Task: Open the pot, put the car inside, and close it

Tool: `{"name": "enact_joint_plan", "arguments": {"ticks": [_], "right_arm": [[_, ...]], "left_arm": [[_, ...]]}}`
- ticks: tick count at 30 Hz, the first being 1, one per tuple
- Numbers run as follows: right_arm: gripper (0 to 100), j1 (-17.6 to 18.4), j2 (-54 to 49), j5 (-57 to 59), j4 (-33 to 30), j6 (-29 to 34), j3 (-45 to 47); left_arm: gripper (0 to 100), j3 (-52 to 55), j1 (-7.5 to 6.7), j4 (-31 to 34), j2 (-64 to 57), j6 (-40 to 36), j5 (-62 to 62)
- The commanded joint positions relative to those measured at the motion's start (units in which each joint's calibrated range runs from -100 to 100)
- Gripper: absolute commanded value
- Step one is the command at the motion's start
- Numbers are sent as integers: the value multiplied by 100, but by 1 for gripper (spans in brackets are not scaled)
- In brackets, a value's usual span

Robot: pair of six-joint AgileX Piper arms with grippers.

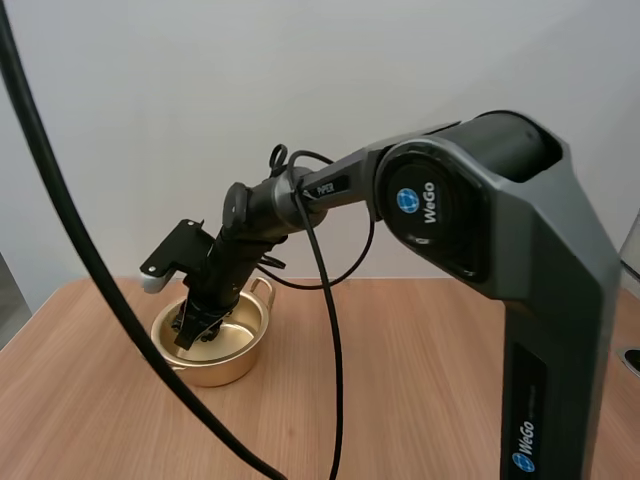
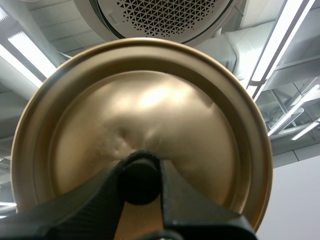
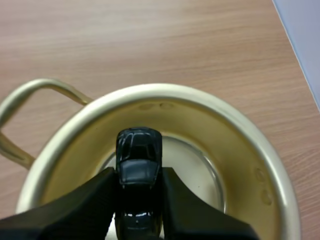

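While the right claw pinches the one small black car between its fingers, it hangs just inside the mouth of the one gold pot, which stands open on the wooden worktop. Whether the car touches the pot's floor I cannot tell. The left claw is clamped on the dark knob of the single gold lid.

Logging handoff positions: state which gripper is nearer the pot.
Right. The right gripper holds the car within the rim of the pot; the left gripper is away from it, pinching the knob of the lid.
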Motion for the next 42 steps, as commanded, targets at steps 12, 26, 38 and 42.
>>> {"name": "enact_joint_plan", "arguments": {"ticks": [12,26,38,42], "right_arm": [[8,1,437,-264,-499,22,-9],[75,1,424,-444,-475,319,-9],[0,-71,-1746,-615,-485,667,-30],[0,-418,-2794,-657,-485,1094,-30]], "left_arm": [[0,-1,2,-6,-1,79,140],[0,-1,2,-6,-1,79,193],[0,-1,2,-6,-1,79,193],[0,-1,2,-6,-1,79,451]]}}
